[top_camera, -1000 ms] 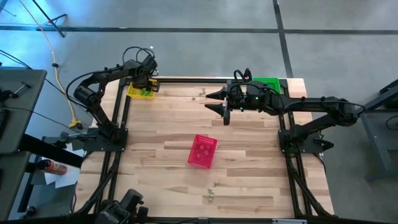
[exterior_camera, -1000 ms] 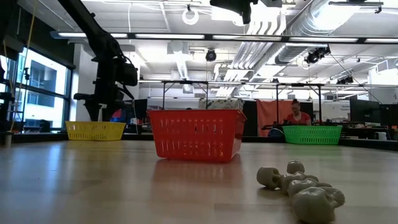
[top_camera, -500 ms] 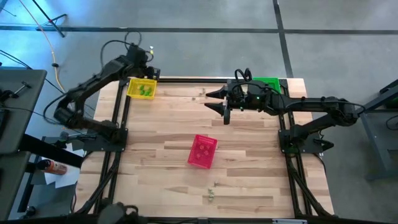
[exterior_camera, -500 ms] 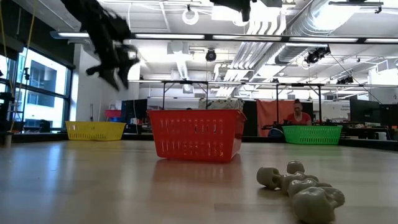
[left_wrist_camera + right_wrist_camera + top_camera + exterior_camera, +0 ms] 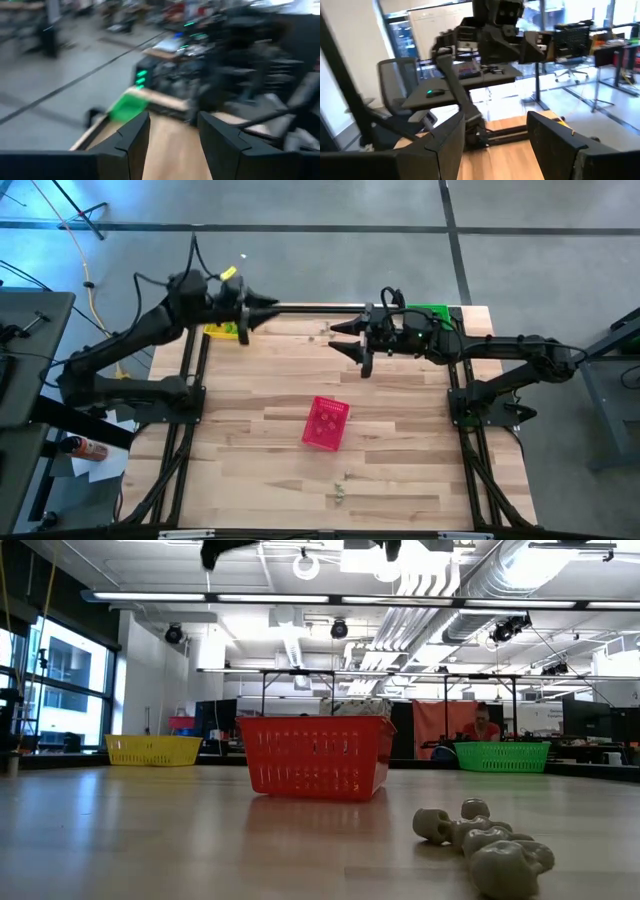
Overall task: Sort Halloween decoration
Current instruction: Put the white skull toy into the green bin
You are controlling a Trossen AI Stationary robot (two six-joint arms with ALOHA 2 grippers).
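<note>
Two small pale trinkets (image 5: 341, 493) lie on the wooden table near its front edge; the low view shows them close up as knobbly pale pieces (image 5: 485, 840). My left gripper (image 5: 268, 308) is held high over the far left of the table, level, pointing toward the right edge; it is open and empty (image 5: 172, 137). The yellow basket (image 5: 220, 331) stands under that arm, with something green in it. My right gripper (image 5: 338, 340) hovers high near the far middle, level, pointing left, open and empty (image 5: 495, 137).
A pink mesh basket (image 5: 325, 423) stands near the table's middle and shows red in the low view (image 5: 315, 756). A green basket (image 5: 434, 312) sits at the far right corner, partly under the right arm. Bare wood lies between the baskets.
My left gripper has risen from just above the yellow basket, swung toward the table's middle and tipped from pointing down to level. In the low view it has climbed to the picture's top edge. The right gripper and the baskets have stayed put.
</note>
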